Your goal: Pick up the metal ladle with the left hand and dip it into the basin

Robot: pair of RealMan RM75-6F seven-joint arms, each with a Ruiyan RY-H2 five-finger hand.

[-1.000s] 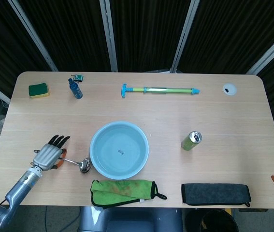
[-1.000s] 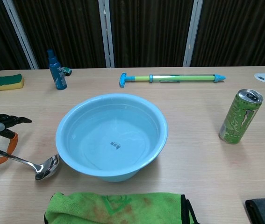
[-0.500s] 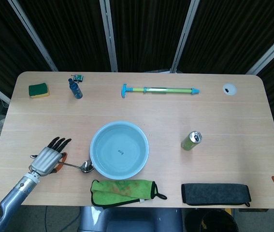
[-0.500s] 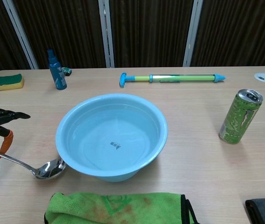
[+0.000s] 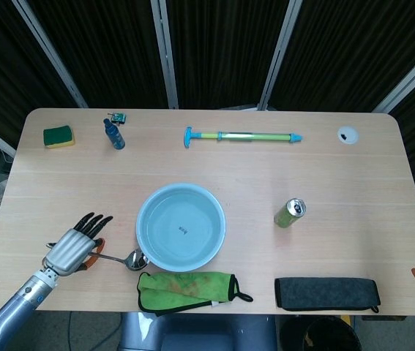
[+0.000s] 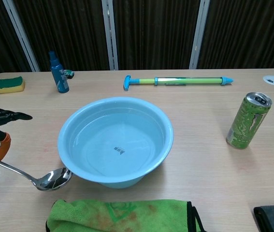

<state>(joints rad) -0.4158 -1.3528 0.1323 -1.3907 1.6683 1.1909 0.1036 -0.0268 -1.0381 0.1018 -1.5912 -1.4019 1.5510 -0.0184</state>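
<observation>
The shiny metal ladle is lying low, its bowl touching the outer wall of the light blue round plastic basin (image 6: 162, 126), just right of the left hand (image 5: 69, 248). This hand is holding the handle, fingers stretched forward. The pick-up looks done; lifting and dipping are remaining. The right hand is just showing at the right edge.

Tabletop (image 5: 353, 219): light wood grain, rounded corners.

- Sponge (image 5: 58, 136), yellow with green top, far left corner.
- Blue spray bottle (image 5: 114, 134), upright, near the far edge, right of the sponge; a small green item (image 5: 119, 117) just behind it.
- Water-pump toy (image 5: 242, 136), green barrel, blue handle and tip, lying parallel to the far edge, mid-table.
- White disc (image 5: 348, 134) with dark centre, far right corner.
- Green drink can (image 5: 289, 213), upright, right of centre.
- Green cloth (image 5: 187, 289), black-trimmed, folded, at the near edge.
- Dark cloth (image 5: 327, 292), folded, near edge towards the right corner.
</observation>
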